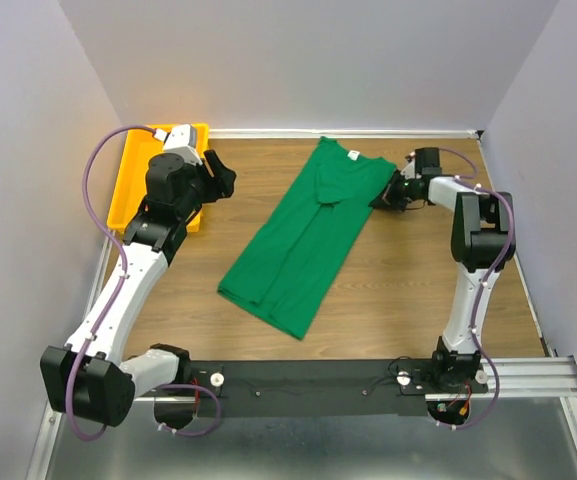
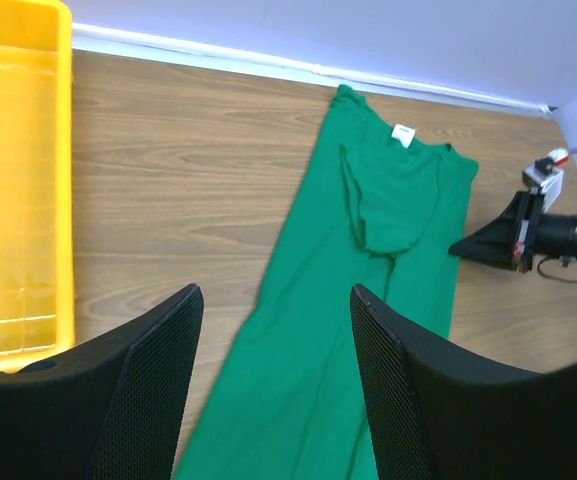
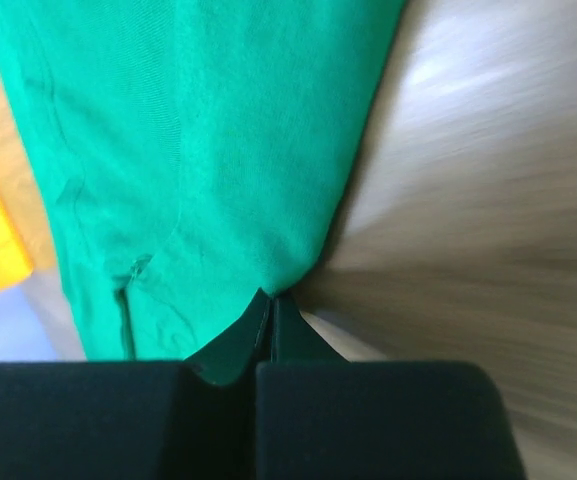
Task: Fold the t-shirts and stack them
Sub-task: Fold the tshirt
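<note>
While the green t-shirt point(image 1: 298, 240) lies folded into a long strip across the middle of the bench point(image 1: 418, 290), my right pincer point(image 1: 386, 196) sits low at its far right edge, beside the collar end. The shirt's long axis runs on a slant, from the collar and white neck label point(image 1: 352, 153) at the far side down to the hem, nearer my bases and further left. From my right pincer the cloth spreads away to the left, and my right arm is plainly the nearer one. Its fingers are pressed together. The wrist view shows their tips meeting at the shirt's edge, apparently nipping a thin bit of fabric. My left pincer point(image 1: 218, 175) hangs above the bench at the far left, beside the yellow tray point(image 1: 126, 195). It is spread wide, holds nothing and is well apart from the shirt. The next fold, I judge, would carry the collar end along that slant toward the hem.
</note>
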`<state>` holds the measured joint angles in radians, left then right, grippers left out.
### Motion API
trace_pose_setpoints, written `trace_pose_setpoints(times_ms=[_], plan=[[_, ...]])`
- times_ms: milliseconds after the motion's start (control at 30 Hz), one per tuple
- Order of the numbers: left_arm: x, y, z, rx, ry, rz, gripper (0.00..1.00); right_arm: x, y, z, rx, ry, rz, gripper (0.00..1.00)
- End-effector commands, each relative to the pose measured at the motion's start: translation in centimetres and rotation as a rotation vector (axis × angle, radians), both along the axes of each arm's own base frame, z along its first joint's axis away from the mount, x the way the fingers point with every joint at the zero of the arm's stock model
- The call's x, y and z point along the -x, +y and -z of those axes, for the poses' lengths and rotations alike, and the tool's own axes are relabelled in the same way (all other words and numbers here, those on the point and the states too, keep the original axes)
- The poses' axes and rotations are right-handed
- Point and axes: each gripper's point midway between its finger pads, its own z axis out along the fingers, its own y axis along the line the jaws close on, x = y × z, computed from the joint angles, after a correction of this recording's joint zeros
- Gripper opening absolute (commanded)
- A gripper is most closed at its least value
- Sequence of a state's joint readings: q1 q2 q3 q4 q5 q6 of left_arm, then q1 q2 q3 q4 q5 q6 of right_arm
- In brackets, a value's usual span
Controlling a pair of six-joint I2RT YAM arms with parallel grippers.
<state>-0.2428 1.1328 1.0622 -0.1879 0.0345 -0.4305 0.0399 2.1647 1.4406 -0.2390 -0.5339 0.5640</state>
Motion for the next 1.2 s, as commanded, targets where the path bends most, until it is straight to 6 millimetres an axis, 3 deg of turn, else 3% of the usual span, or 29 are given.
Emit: trace_pose_setpoints(times_ms=[0, 67, 100, 133, 167, 233, 267, 367, 400, 433, 500, 533, 567, 600, 667, 700, 733, 767, 800, 833, 900, 967, 1033, 1167], plan=[[-0.5, -1.5, 0.7, 0.008, 0.000, 0.089, 0.68, -2.8, -8.9, 1.6, 0.215, -0.027, 0.102, 0.01], [-0.7, -2.6, 1.8, 0.023, 0.021, 0.144, 0.68, -4.0, -11.0, 1.6, 0.261, -0.061, 0.084, 0.02], [-0.8, -3.0, 2.1, 0.029, 0.020, 0.166, 0.68, -5.2, -13.0, 0.6, 0.310, -0.122, 0.048, 0.04], [-0.8, -3.8, 2.9, 0.033, 0.038, 0.208, 0.68, -5.5, -13.6, 0.2, 0.321, -0.154, 0.008, 0.20], [-0.8, -4.1, 3.2, 0.027, 0.041, 0.221, 0.68, -5.5, -13.8, -0.4, 0.323, -0.181, -0.039, 0.30], [-0.5, -5.6, 3.7, -0.003, 0.046, 0.267, 0.68, -4.3, -14.5, -1.4, 0.365, -0.225, -0.167, 0.50], [-0.5, -5.8, 4.1, -0.022, 0.055, 0.267, 0.68, -3.9, -14.8, -3.5, 0.402, -0.276, -0.203, 0.62], [0.4, -7.6, 6.3, -0.069, 0.113, 0.319, 0.68, -0.3, -14.9, -4.0, 0.492, -0.316, -0.339, 0.78], [1.3, -8.4, 7.7, -0.085, 0.157, 0.342, 0.68, 0.7, -14.7, -6.6, 0.531, -0.385, -0.396, 0.78], [1.7, -8.8, 8.7, -0.102, 0.186, 0.348, 0.68, 2.6, -14.1, -6.1, 0.517, -0.376, -0.446, 0.82], [2.5, -9.0, 10.9, -0.128, 0.259, 0.348, 0.68, 4.8, -12.1, -7.6, 0.528, -0.464, -0.595, 0.84], [3.5, -9.0, 12.6, -0.133, 0.327, 0.346, 0.67, 6.1, -11.0, -10.2, 0.565, -0.546, -0.647, 0.91], [3.9, -8.8, 13.5, -0.133, 0.360, 0.333, 0.67, 7.3, -9.7, -11.2, 0.587, -0.610, -0.716, 1.00], [4.9, -8.5, 15.0, -0.112, 0.426, 0.310, 0.67, 9.7, -7.0, -12.7, 0.648, -0.773, -0.848, 1.00], [6.0, -8.3, 16.1, -0.077, 0.485, 0.281, 0.67, 12.5, -3.9, -13.8, 0.661, -0.965, -0.965, 1.00], [6.6, -8.2, 16.6, -0.058, 0.511, 0.273, 0.67, 14.9, -1.5, -14.5, 0.563, -1.104, -1.019, 1.00], [7.7, -7.7, 18.2, -0.052, 0.564, 0.251, 0.67, 16.9, -0.5, -12.8, 0.492, -1.120, -0.999, 1.00], [7.9, -6.7, 18.7, -0.015, 0.608, 0.137, 0.67, 18.7, 0.7, -13.3, 0.431, -1.140, -1.013, 0.99], [9.2, -6.1, 20.2, -0.018, 0.664, 0.111, 0.68, 20.9, 3.6, -12.7, 0.385, -1.154, -1.145, 0.94], [9.6, -6.0, 20.6, -0.006, 0.678, 0.108, 0.68, 23.8, 4.7, -10.7, 0.346, -1.056, -1.254, 0.88], [10.3, -6.0, 21.0, 0.026, 0.694, 0.094, 0.68, 27.1, 8.0, -7.9, 0.436, -1.021, -1.395, 0.86], [11.0, -6.8, 21.1, 0.073, 0.710, 0.125, 0.67, 28.3, 9.3, -7.8, 0.499, -1.058, -1.390, 0.86], [11.9, -7.7, 21.4, 0.113, 0.754, 0.162, 0.66, 28.2, 9.8, -7.1, 0.575, -1.076, -1.374, 0.85], [13.8, -8.3, 23.0, 0.194, 0.851, 0.117, 0.64, 28.4, 9.8, -5.4, 0.688, -1.056, -1.406, 0.85]])
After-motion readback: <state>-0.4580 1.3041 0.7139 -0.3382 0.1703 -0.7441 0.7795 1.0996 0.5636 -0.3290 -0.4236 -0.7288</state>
